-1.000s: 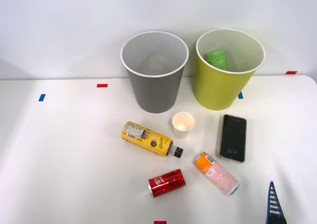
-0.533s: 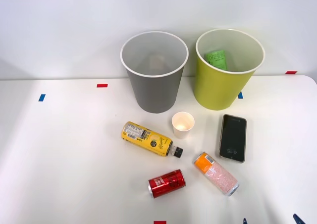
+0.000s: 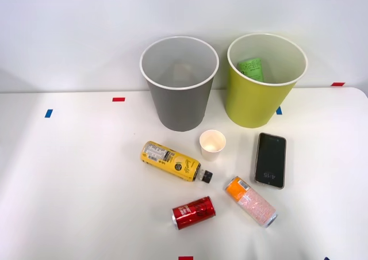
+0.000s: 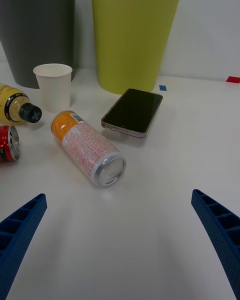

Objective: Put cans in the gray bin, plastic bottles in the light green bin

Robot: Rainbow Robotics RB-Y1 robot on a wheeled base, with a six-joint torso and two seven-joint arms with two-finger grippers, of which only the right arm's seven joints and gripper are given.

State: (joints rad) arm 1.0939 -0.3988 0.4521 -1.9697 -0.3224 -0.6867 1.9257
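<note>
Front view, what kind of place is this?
Probably a lab test setup: a bare white table marked with coloured tape, against a plain wall, with two bins and scattered drink containers laid out for sorting.

Your right gripper (image 4: 120,245) has pulled back toward you: a second ago one blue finger stood up at the near right edge of the front view, then only two tips showed, and now barely a speck remains there. Its fingers (image 4: 20,235) have spread wide apart.
</note>
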